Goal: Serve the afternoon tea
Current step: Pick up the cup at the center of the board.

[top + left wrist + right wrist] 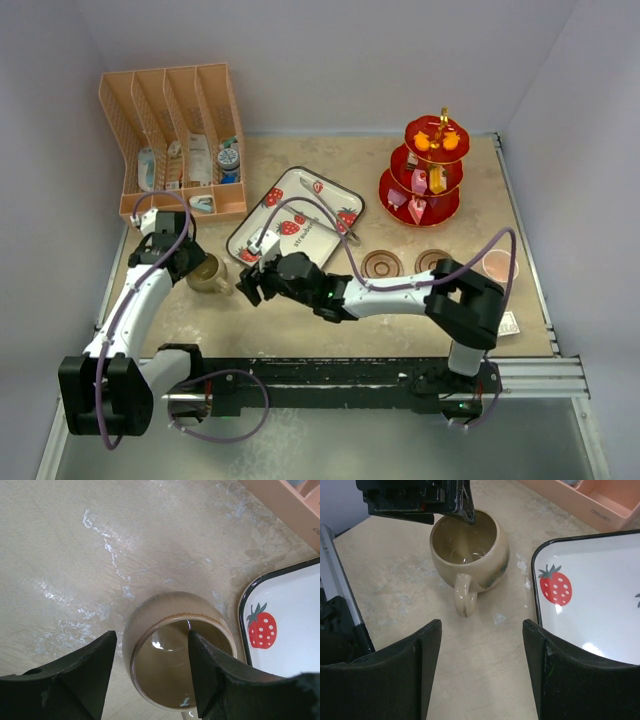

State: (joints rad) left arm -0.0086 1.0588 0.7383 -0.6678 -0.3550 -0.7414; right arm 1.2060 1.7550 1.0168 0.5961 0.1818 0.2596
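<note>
- The tan mug [487, 565] stands upright on the table [330, 300] with its mouth up, so its long axis runs straight up and down.
- Seen from overhead, it is at about 9 o'clock on the table. It is just off the 8 o'clock corner of the strawberry tray [300, 210] and at 6 o'clock from the peach rack [175, 130].
- Its handle [464, 597] points to roughly 4 o'clock in the overhead view, straight at my right gripper [481, 625].
- My left gripper [151, 637] is down over the mug, astride its rim. One finger [468, 514] dips inside the cup and the other finger [75, 680] is outside the wall.
- The left jaws stand apart. I can see a gap between the inner finger and the wall, so nothing is pinched.
- My right gripper hangs low at the mug's 4 o'clock with its jaws spread and nothing between them. It is near the handle but not touching it.
- Two brown saucers [382, 265] lie flat side by side at about 3 o'clock from the mug, well apart from it. The pink mug [498, 265] is just beyond them.
- The red three-tier stand [392, 182] is upright at 2 o'clock on the table, with toy cakes [418, 182] on its tiers.
</note>
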